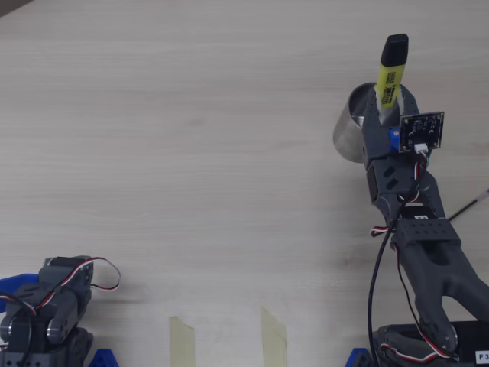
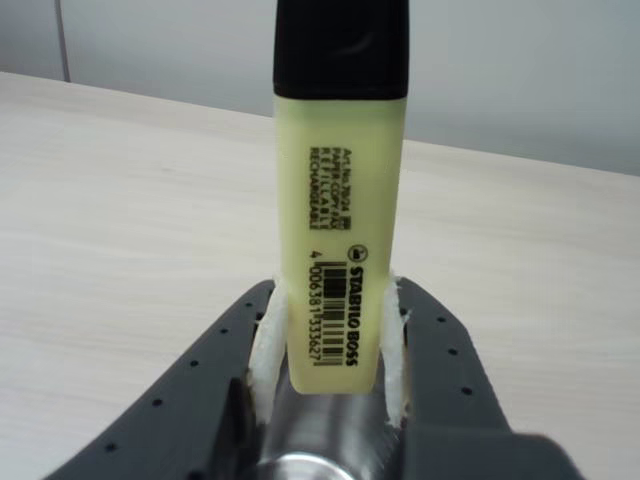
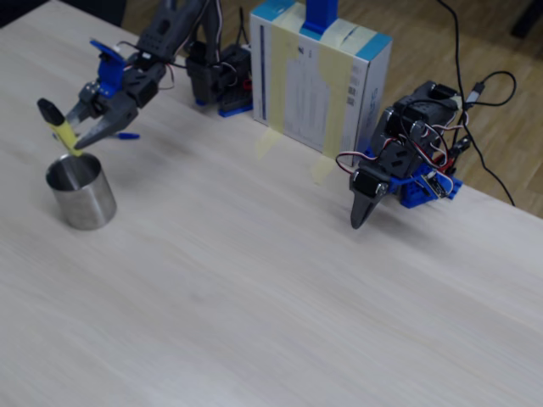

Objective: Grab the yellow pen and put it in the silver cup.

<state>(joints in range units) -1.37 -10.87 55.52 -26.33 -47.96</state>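
My gripper [image 1: 387,105] is shut on the yellow pen [image 1: 392,70], a chunky highlighter with its black cap pointing up and away. In the wrist view the pen [image 2: 340,230] stands between the padded fingers [image 2: 266,340], and the gripper [image 2: 335,345] clamps its lower end. The silver cup [image 1: 350,128] stands upright right under the gripper. In the fixed view the tilted pen [image 3: 61,129] has its lower end at the cup's open mouth [image 3: 81,193], held there by the gripper [image 3: 78,140]. The cup's shiny rim [image 2: 300,450] shows just under the pen.
A second arm [image 1: 46,306] rests folded at the lower left of the overhead view; in the fixed view it [image 3: 399,170] sits at the right. A white box [image 3: 318,76] stands behind. Two tape strips [image 1: 182,340] mark the near edge. A thin dark pen [image 1: 469,205] lies right of my arm.
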